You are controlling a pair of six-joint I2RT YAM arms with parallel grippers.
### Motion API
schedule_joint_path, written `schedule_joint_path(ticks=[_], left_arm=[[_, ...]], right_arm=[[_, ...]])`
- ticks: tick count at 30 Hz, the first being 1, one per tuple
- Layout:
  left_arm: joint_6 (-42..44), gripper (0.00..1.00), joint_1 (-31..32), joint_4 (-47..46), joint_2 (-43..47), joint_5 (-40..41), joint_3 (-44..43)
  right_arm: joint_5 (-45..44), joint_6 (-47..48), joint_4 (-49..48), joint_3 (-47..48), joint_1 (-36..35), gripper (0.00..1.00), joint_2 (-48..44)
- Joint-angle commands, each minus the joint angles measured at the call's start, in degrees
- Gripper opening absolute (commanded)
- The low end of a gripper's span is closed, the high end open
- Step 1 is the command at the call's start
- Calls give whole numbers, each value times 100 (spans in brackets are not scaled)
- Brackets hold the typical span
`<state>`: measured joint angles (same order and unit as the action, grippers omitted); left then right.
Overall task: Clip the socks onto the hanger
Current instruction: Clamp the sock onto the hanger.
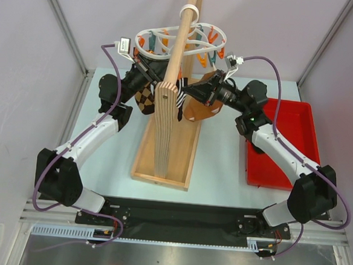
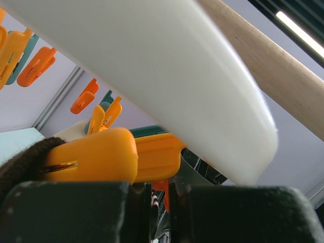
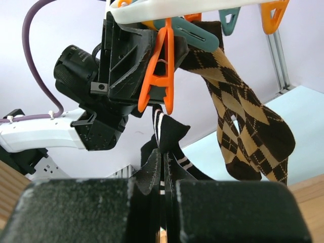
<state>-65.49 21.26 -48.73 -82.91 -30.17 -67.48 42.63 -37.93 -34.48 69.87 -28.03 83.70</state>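
The hanger, a white oval ring, hangs from the wooden pole; its rim fills the left wrist view. My left gripper is shut on an orange peg under the ring. Just below that peg's tips is the black striped sock, with my right gripper shut on it. The argyle sock dangles from a teal peg. A tan sock shows below the right gripper; what bears it is hidden.
The wooden stand's upright and base sit mid-table, and its pole runs up between both arms. A red tray lies at the right under the right arm. Spare orange and teal pegs dangle from the ring.
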Motion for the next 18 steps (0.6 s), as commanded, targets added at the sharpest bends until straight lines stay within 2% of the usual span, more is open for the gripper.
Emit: schedule_joint_path(ticks=[1, 18], left_arm=[[116, 0, 72, 109, 197, -358, 60], [169, 0, 72, 180, 188, -349, 34]], right_arm=[[-97, -91, -235, 352, -18, 0, 58], [-220, -513, -647, 343, 123, 0, 32]])
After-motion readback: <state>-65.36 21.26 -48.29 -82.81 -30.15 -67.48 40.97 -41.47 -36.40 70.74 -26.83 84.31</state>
